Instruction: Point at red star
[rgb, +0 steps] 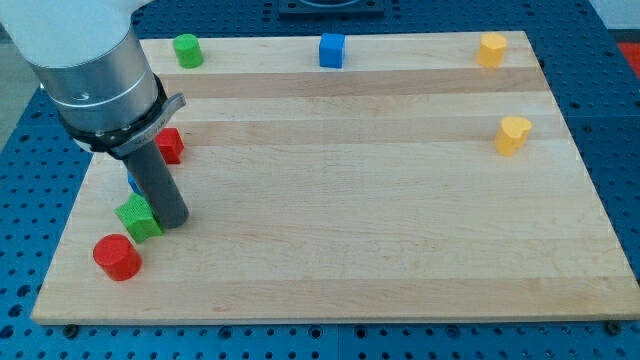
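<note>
From where I stand, the arm hangs over the left side of the wooden desk (350, 200), and my tip (172, 222) sits low in the left part of the frame, touching or just beside the right edge of a green block (137, 217) whose shape I read as roughly star-like. There is no claw on this rig, only the dark rod, so nothing can be said of a claw being wide or narrow. The red star (170, 145) appears to be the red block half hidden behind the arm's collar, up and slightly left of the tip; its outline is too covered to confirm. A red cylinder (117, 256) lies near the lower left corner, and a sliver of a blue block (131, 184) peeks out beside the rod. Far off along the top sit a green cylinder (187, 50), a blue cube (331, 50) and a yellow block (491, 49), with another yellow block (513, 135) at the right. I judge the pointing nearly done but not settled: the tip is nearer the green block than the red one, so a short move toward the frame's top remains.
</note>
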